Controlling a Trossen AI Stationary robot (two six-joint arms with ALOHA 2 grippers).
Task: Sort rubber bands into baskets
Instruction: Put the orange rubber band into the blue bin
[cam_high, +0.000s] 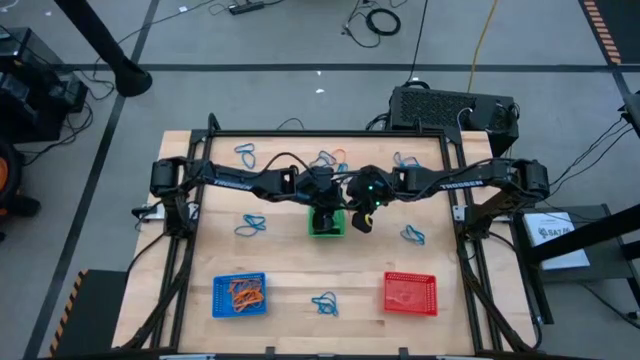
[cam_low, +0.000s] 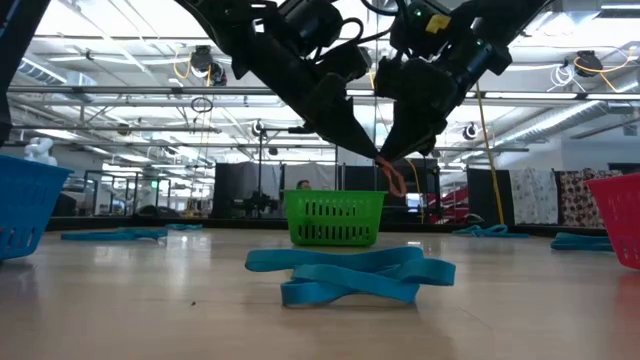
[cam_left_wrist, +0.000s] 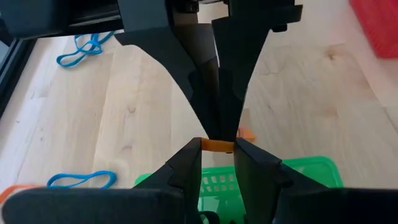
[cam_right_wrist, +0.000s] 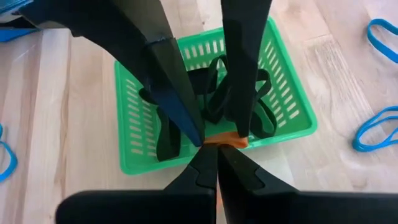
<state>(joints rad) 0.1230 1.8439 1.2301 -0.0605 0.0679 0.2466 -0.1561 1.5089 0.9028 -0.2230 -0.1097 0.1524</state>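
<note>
Hovering above the green basket (cam_right_wrist: 292, 127), the right gripper (cam_right_wrist: 216, 152) pinches 1 orange rubber band (cam_right_wrist: 225, 140), with the left gripper part open around it; black bands (cam_right_wrist: 214, 84) lie inside this basket.

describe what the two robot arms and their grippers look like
Both arms are dark, slim and jointed, with pale lettering along the forearms and black cables looping off them. The left gripper and right gripper each have two black, flat, wedge-shaped fingers tapering to narrow tips. A small green light glows on the right arm's wrist.
</note>
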